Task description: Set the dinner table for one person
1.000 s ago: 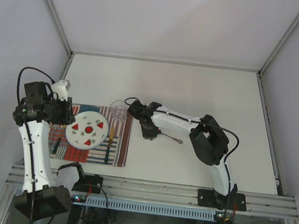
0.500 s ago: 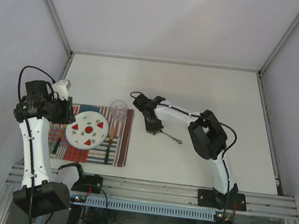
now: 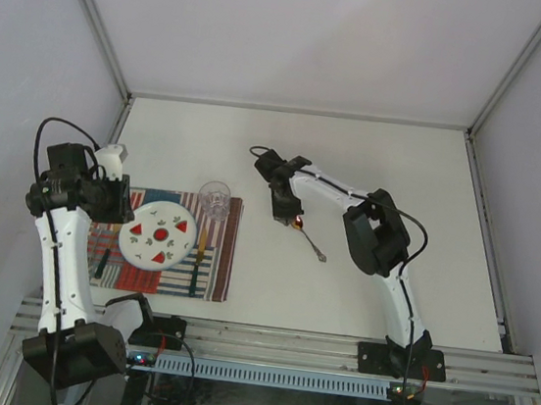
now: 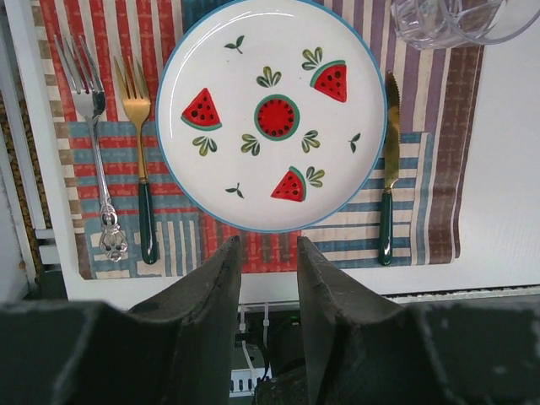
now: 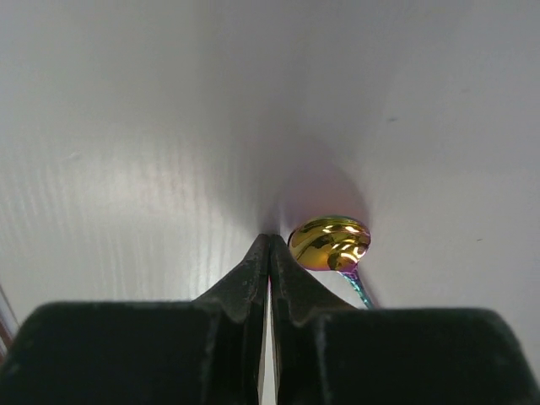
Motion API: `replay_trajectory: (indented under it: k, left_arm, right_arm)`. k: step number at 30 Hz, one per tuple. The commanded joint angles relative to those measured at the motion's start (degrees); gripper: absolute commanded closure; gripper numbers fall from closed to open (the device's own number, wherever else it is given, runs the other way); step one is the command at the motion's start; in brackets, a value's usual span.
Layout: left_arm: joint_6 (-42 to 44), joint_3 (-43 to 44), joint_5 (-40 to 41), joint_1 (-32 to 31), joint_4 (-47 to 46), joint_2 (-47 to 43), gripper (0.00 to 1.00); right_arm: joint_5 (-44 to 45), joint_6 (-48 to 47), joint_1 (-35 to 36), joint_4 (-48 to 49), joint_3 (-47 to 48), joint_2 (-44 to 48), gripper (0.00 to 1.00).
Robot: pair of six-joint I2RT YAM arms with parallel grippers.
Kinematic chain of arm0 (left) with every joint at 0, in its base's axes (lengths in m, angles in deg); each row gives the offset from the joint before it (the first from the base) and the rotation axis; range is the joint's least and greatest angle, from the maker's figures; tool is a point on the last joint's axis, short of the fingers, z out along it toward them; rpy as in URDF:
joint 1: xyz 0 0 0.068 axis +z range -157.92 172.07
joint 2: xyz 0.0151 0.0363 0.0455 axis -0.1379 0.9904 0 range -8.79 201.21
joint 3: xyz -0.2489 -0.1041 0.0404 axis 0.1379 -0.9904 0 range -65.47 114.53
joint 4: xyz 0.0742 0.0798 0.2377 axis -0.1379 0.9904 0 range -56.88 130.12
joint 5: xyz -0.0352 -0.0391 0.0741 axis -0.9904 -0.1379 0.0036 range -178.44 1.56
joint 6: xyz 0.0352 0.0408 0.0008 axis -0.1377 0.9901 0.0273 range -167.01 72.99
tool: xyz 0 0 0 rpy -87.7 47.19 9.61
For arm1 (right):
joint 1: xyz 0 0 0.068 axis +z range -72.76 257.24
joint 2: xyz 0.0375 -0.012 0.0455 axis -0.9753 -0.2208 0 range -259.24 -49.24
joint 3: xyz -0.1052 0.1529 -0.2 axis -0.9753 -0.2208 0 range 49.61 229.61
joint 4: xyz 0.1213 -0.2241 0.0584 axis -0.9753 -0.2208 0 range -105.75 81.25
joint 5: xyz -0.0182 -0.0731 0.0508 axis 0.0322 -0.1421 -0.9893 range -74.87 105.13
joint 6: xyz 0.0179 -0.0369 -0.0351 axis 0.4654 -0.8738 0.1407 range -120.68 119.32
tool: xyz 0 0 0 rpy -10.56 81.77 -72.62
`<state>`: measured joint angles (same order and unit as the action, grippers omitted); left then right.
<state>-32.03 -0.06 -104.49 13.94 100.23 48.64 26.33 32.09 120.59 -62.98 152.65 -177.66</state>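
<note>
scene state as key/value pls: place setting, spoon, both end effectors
placemat: striped, left part of dinner table
plate: watermelon print, centred on placemat
forks: silver fork, gold fork, left of plate
knife: right of plate
glass: placemat's far right corner
spoon: off placemat, beside right end effector tips, not gripped
left end effector: open, empty
right end effector: shut, empty

The far tabletop and its right side lie open. At left, the placemat is crowded with plate, knife and glass. A spoon lies mid-tabletop.
</note>
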Motion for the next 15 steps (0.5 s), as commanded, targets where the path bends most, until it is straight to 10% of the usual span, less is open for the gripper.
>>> replay_trajectory:
  k: [1,15]
  left_arm:
    - [-1.1,1.6,1.5,0.4,-1.3,0.2,0.63]
    - [-5.3,4.5,1.4,0.4,-1.9,3.8,0.63]
  right_arm:
    - [1.6,-2.3,-3.1,-1.2,2.0,0.0,1.00]
    - [2.1,-5.0,-10.3,0.5,-1.1,2.7,1.00]
